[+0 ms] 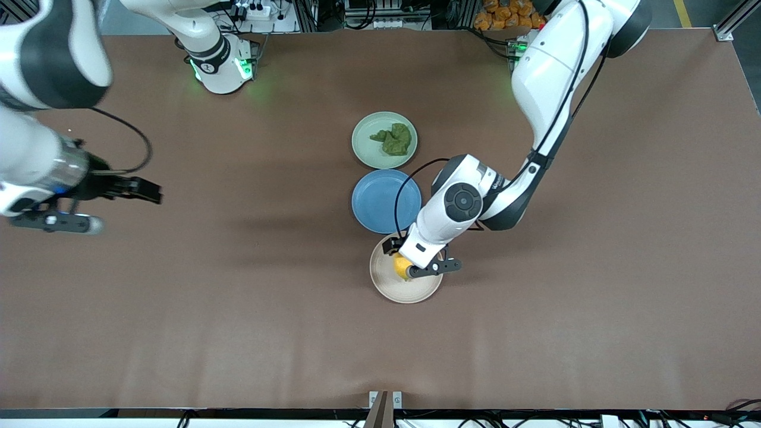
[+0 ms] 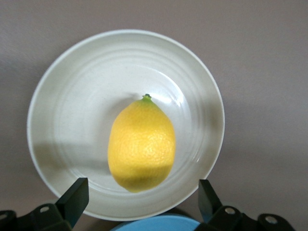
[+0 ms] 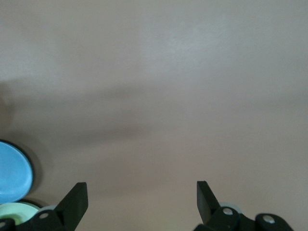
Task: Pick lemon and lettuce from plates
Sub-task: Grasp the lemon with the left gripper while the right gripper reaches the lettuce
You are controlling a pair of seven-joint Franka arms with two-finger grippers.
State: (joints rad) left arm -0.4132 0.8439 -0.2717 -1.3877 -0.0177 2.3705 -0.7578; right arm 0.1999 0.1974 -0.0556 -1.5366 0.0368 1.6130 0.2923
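Note:
The yellow lemon (image 1: 402,267) lies on the beige plate (image 1: 386,286), the plate nearest the front camera. My left gripper (image 1: 405,259) hangs just above it, open, with the lemon (image 2: 141,144) lying free on the plate (image 2: 72,120) ahead of the open fingers, not touching it; it also shows in the left wrist view (image 2: 142,192). The dark green lettuce (image 1: 393,141) lies on the pale green plate (image 1: 364,145), farthest from the front camera. My right gripper (image 1: 147,190) is open and empty over bare table at the right arm's end, and shows in the right wrist view (image 3: 142,192).
A blue plate (image 1: 374,202), empty, sits between the two other plates, its edge under the left arm's wrist. It also shows in the right wrist view (image 3: 12,173). The brown table (image 1: 238,309) is bare around the row of plates.

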